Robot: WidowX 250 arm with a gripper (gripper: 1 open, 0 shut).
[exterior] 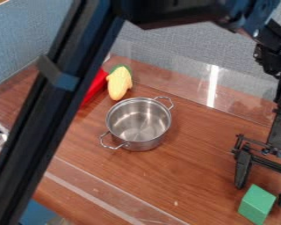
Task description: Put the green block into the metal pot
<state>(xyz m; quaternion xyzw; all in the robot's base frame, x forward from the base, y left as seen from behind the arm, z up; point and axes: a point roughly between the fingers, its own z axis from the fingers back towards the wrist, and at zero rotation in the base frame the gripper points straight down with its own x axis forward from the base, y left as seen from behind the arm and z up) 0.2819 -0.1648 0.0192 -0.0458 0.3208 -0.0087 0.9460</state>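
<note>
A wooden table seen from above. At its centre a metal pot stands upright and empty, ready to receive. The green block rests on the wood at five o'clock, well apart from it. Just above the block, the black gripper hangs with jaws wide apart, holding nothing, seemingly poised to grasp. No readable writing anywhere

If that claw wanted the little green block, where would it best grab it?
Probably from above, closing on two opposite flat sides of the green block. It sits flat on the wooden table, with the open gripper just above it.
</note>
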